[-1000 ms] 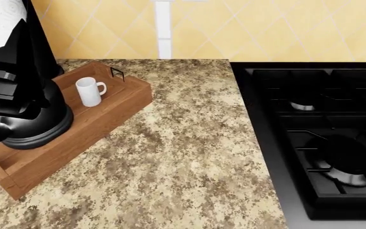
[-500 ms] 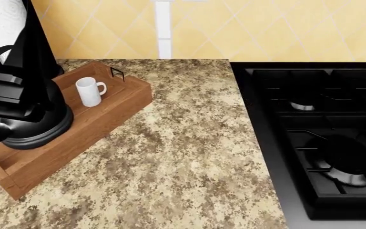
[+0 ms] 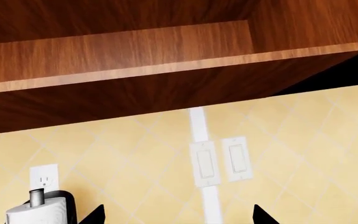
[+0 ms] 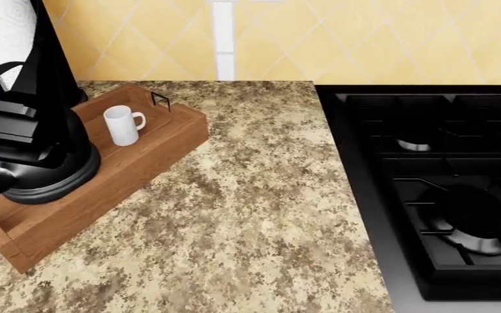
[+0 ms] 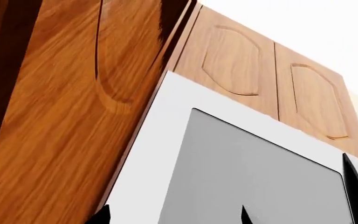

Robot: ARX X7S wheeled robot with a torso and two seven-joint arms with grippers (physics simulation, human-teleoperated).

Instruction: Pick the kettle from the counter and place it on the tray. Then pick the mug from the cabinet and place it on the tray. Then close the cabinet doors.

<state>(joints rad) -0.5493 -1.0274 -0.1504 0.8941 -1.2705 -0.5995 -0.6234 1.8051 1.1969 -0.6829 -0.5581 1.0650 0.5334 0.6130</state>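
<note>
The black kettle (image 4: 46,171) stands upright on the near end of the wooden tray (image 4: 151,160), which lies on the speckled counter (image 4: 250,215). Behind it the white mug (image 4: 122,125) stands upright in the same tray. My left arm's black links (image 4: 8,127) hang in front of the kettle's upper body. My left gripper (image 3: 179,216) is open and empty. It points up at the wall under the wooden cabinet (image 3: 117,51). My right gripper (image 5: 173,217) is open and empty too, facing a wooden cabinet door (image 5: 61,121) and a white microwave (image 5: 247,177). The head view does not show it.
A paper-towel roll on a black holder (image 4: 11,29) stands behind the tray against the yellow tiled wall. The black gas stovetop (image 4: 442,189) fills the right side of the counter. Wall switches (image 3: 219,161) and an outlet (image 3: 44,177) sit below the cabinet.
My left arm has shifted slightly to the right, uncovering the kettle's arched handle. Kettle, mug and tray have not moved.
</note>
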